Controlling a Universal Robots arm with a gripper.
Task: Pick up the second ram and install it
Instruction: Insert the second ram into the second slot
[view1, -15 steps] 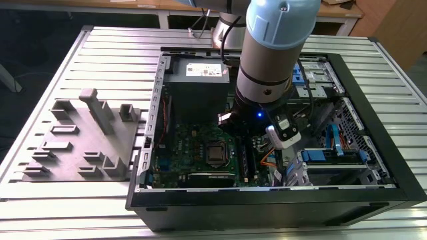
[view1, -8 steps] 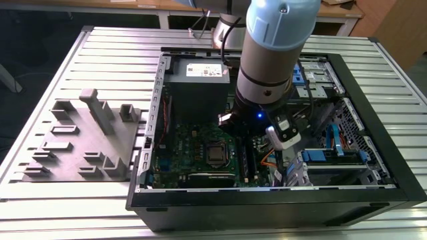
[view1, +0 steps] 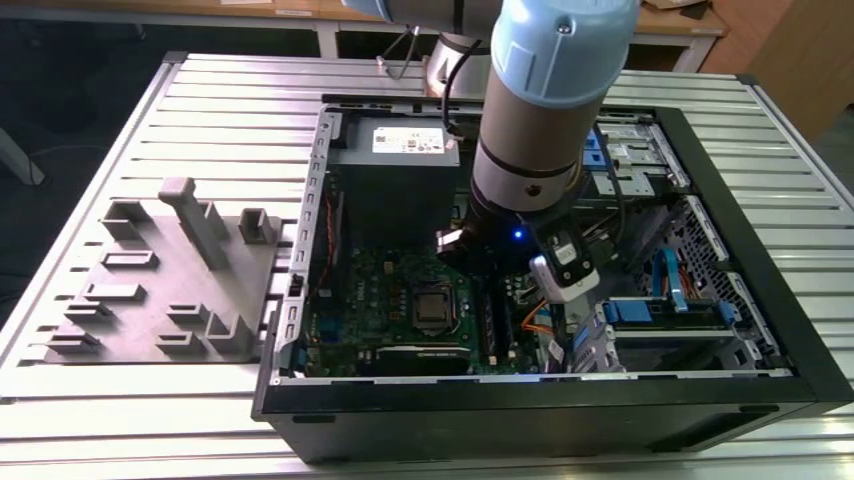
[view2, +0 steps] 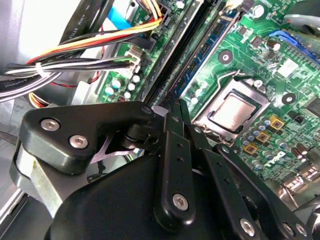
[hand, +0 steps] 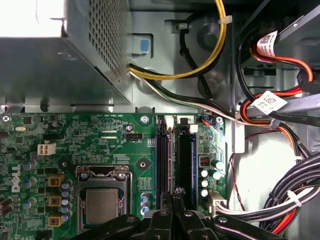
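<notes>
Inside the open computer case (view1: 747, 330), at its middle in the exterior view, we see the arm (view1: 541, 130) reaching down so that its gripper (view1: 491, 262) sits low over the green motherboard (view1: 387, 300). Well apart on the exterior view's left stands a grey holder tray (view1: 160, 290) on the slatted table (view1: 80, 170). The processor socket (view1: 433, 310) lies just left of the memory slots in that view.

From the second wrist view we make out the black gripper (view2: 176, 107) with its fingers pressed close together, their tips meeting at the near end of a long dark strip, the second ram (view2: 192, 47), which stands in the slot beside the blue slot (view2: 210, 50). We cannot tell whether the tips still pinch it.

From the first wrist view the gripper (hand: 175, 196) sits directly over the black slots, the second ram (hand: 163, 155) running away from its tips, beside the processor socket (hand: 102, 200). Bundled cables (hand: 280, 125) hang at the right.
</notes>
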